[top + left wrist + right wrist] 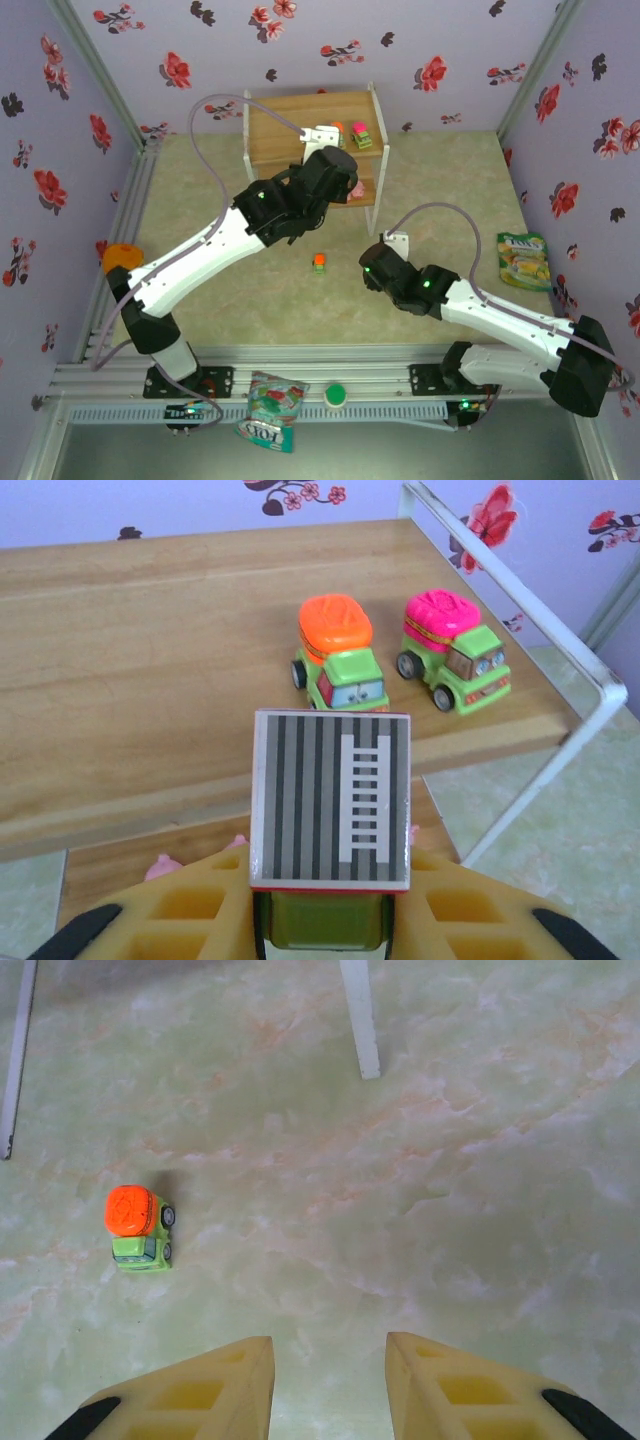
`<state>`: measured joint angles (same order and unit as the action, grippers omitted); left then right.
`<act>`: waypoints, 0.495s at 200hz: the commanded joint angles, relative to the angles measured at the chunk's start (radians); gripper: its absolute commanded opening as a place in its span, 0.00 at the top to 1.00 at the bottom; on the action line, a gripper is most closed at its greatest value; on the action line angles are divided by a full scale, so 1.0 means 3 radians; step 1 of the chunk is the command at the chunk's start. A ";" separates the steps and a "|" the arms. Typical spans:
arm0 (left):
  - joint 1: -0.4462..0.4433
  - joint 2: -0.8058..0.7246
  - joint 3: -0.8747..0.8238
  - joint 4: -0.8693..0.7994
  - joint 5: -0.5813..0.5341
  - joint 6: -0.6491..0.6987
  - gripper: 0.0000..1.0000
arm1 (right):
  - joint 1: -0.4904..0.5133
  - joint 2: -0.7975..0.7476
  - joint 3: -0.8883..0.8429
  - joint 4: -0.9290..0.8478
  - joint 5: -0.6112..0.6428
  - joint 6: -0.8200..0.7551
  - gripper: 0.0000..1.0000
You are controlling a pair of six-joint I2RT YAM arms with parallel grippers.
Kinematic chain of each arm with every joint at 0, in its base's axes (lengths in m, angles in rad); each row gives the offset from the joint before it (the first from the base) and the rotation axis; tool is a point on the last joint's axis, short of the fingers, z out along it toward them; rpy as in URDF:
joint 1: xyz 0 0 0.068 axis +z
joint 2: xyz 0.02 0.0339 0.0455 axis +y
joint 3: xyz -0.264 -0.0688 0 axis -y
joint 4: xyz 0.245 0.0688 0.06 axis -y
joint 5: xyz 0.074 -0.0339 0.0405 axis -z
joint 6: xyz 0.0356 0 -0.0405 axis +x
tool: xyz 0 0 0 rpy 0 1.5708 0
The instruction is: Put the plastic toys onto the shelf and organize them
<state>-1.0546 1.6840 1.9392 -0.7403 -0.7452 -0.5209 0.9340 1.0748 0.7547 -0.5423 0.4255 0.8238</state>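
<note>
1. My right claw [328,1352] hangs parted and empty over the desk [470,1170]. A loose orange-topped car [140,1227] sits ahead to its left.
2. My left claw [325,912] is clamped on a striped-roof toy car [330,810] before the shelf [150,680].
3. Beyond it, an orange-topped truck [335,655] and a pink-topped truck [452,652] stand side by side on the top board.

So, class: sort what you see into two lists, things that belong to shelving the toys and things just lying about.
Belongs: shelf; orange-topped car and pink-topped car on its top board; striped-roof car in the left pincer; loose car on the table; pink figure on the lower board.
Lying about: green snack bag; teal snack bag; round orange item; round green item.
</note>
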 commanded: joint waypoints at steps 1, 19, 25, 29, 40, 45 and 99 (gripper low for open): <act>0.0099 0.0072 0.0205 -0.0183 -0.0096 0.0056 0.70 | 0.0016 -0.0063 -0.0033 0.0031 0.0003 0.0094 0.65; 0.0181 0.0122 0.0323 -0.0268 -0.0056 0.0023 0.70 | 0.0025 -0.0055 -0.0031 0.0037 0.0003 0.0097 0.65; 0.0211 0.0137 0.0356 -0.0295 -0.0032 0.0009 0.70 | 0.0026 -0.0053 -0.0027 0.0033 0.0003 0.0097 0.65; 0.0233 0.0146 0.0376 -0.0310 -0.0011 0.0001 0.70 | 0.0030 -0.0050 -0.0027 0.0033 0.0004 0.0098 0.65; 0.0292 0.0166 0.0414 -0.0341 0.0065 -0.0019 0.70 | 0.0033 -0.0044 -0.0023 0.0028 0.0003 0.0092 0.65; 0.0322 0.0173 0.0428 -0.0348 0.0111 -0.0030 0.70 | 0.0034 -0.0044 -0.0021 0.0023 0.0003 0.0092 0.65; 0.0577 0.0333 0.0647 -0.0522 0.0466 -0.0140 0.70 | 0.0038 -0.0040 -0.0025 0.0013 0.0003 0.0102 0.65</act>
<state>-0.9047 1.7519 2.0785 -0.8509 -0.6590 -0.5396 0.9367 1.0733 0.7544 -0.5423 0.4240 0.8242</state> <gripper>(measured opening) 0.316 0.354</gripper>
